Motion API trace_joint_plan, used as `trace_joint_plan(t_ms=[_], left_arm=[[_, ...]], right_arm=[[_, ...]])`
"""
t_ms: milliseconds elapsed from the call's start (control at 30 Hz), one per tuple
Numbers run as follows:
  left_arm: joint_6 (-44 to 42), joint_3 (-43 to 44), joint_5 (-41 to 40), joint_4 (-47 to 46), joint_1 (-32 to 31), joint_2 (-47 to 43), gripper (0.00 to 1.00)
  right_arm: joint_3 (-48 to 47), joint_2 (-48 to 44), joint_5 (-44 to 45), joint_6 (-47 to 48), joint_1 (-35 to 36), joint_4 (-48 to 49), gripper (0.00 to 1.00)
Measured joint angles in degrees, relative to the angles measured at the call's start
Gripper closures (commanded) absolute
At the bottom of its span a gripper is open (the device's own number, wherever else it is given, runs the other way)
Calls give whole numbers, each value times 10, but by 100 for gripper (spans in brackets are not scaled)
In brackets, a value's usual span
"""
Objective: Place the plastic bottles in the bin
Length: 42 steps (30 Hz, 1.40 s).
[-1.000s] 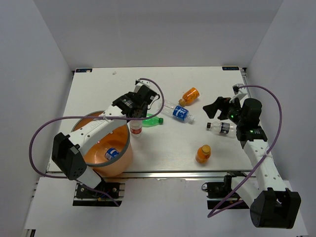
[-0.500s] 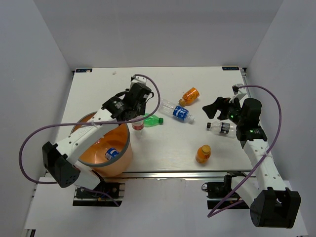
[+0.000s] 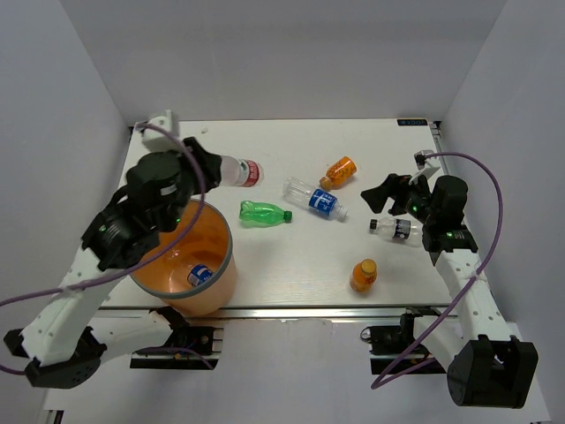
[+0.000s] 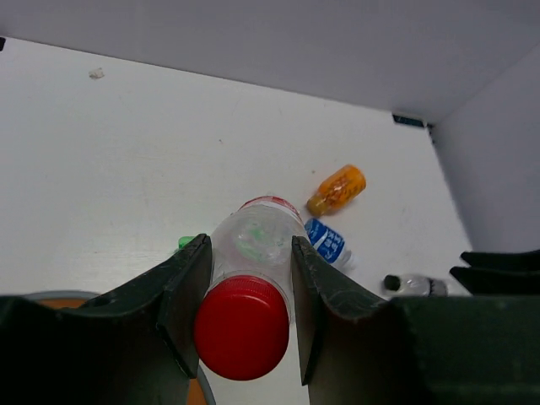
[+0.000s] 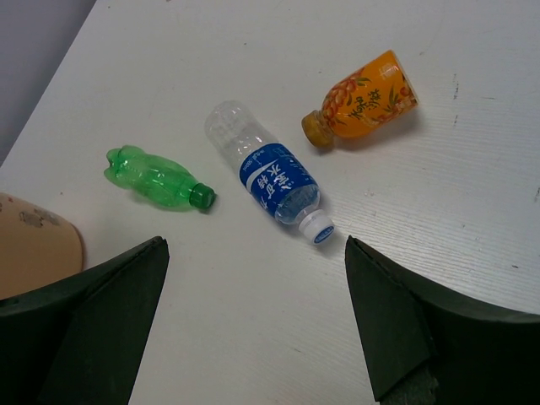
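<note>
The left tool is clamped on the red-cap bottle. In the left wrist view its two fingers squeeze the bottle just past the red cap. The bottle is up in the air, off the table. It lies on its side. The cap end sits in the tool, at 9 o'clock, and the bottom end points to 3 o'clock.

The thing that matters most is where the bin is. In the top view the bin is at about 7 o'clock from the bottle. The bottle hangs just past the far edge of the bin, not over the hole. So I think the arm has to pull the bottle back toward 7 o'clock before it lets go. If it lets go now, the bottle may hit the rim or fall on the table.

One bottle is already in the bin.

The right tool has its fingers wide apart and holds nothing. The black-cap bottle lies near it on the table, at about 5 o'clock.
</note>
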<state>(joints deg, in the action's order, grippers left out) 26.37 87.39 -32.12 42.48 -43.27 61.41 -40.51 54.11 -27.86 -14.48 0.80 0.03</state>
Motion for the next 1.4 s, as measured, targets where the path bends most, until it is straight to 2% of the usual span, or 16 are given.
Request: trace_joint_plan(t_ms=[400,600,667,767,833,933,967,1000,1033,1067,1200,1400], left_arm=[[183,16,-62,180,0,-197,93],[238,1,-85,267,0,-234,90],[249,-5,-85,292,0,-227,82],[259,-6,-84,317,0,-213,78],[270,-6,-84,330,0,-210,70],[279,-9,-84,340,0,-215,64],[281,-12,-85,341,0,-219,59],[282,-15,-84,343,0,-222,26],[281,-17,-84,346,0,-223,10],[282,-18,-84,347,0,-223,2],[292,-18,-90,347,0,-215,2],[277,-14,-118,329,0,-170,2]], right_arm=[[0,7,-18,-1,0,1,11],[0,12,-23,-3,0,1,11],[0,12,-23,-3,0,1,11],[0,14,-24,-1,0,2,11],[0,17,-30,4,0,2,11],[0,18,-45,33,4,1,11],[0,17,-46,44,8,1,11],[0,15,-49,52,13,1,11],[0,11,-53,60,18,2,11],[0,7,-59,67,22,3,11],[-1,-2,-80,104,48,9,11],[-39,42,-30,195,178,-37,11]])
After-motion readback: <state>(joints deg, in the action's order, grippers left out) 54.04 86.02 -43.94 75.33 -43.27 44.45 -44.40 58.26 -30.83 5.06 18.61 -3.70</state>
